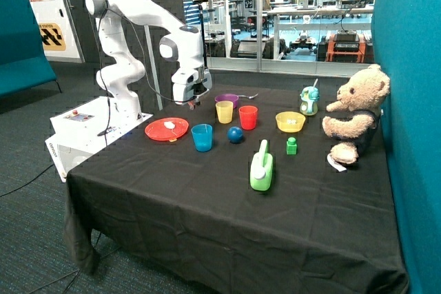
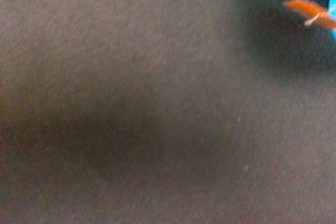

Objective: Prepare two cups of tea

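Observation:
The blue cup point(image 1: 202, 137) stands on the black cloth near the red plate point(image 1: 167, 129). The yellow cup point(image 1: 224, 111) stands behind it, next to a red tumbler point(image 1: 248, 117). One small white lump of tea point(image 1: 169, 125) lies on the red plate. My gripper point(image 1: 193, 104) hangs low over the cloth behind the plate, between the plate and the yellow cup, touching neither. The wrist view shows mostly bare cloth, with an orange-red edge point(image 2: 310, 11) and a blue sliver point(image 2: 333, 9) at one corner. I cannot tell whether either cup holds anything.
A purple pan point(image 1: 227, 99) sits behind the yellow cup. A blue ball point(image 1: 236, 135), a green jug point(image 1: 262, 168), a green block point(image 1: 291, 145), a yellow bowl point(image 1: 290, 121) with white pieces, a toy bottle point(image 1: 309, 100) and a teddy bear point(image 1: 355, 111) fill the table's other side.

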Motion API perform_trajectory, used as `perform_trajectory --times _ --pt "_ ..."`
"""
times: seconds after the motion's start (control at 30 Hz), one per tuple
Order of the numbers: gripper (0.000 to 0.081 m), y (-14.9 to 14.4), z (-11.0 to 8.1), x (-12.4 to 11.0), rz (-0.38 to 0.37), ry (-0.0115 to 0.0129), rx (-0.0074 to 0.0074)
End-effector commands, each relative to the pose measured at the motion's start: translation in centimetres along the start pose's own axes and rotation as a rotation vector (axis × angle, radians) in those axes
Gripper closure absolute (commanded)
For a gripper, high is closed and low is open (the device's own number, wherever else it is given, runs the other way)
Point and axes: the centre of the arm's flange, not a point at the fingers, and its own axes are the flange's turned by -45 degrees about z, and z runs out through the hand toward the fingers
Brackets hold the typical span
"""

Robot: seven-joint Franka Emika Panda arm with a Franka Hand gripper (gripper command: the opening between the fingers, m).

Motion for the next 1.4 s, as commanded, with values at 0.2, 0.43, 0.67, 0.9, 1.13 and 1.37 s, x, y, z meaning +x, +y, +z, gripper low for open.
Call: perform_trajectory --times 0.2,0.43,0.67,0.9,1.13,1.37 --pt "0.0431 -2.3 -0.1 -5.1 0.021 0.0043 -0.0029" --pt "0.0367 -2.3 1.5 -8.6 0.084 0.0044 -0.0027" --pt "0.0341 -0.9 2.5 -11.2 0.118 0.0044 -0.0027" --pt "0.0334 -0.2 3.2 -13.1 0.185 0.0045 -0.0025" --pt "0.0322 0.4 4.9 -14.3 0.202 0.0045 -0.0025" --pt "0.0327 0.7 6.8 -15.1 0.221 0.0045 -0.0024"
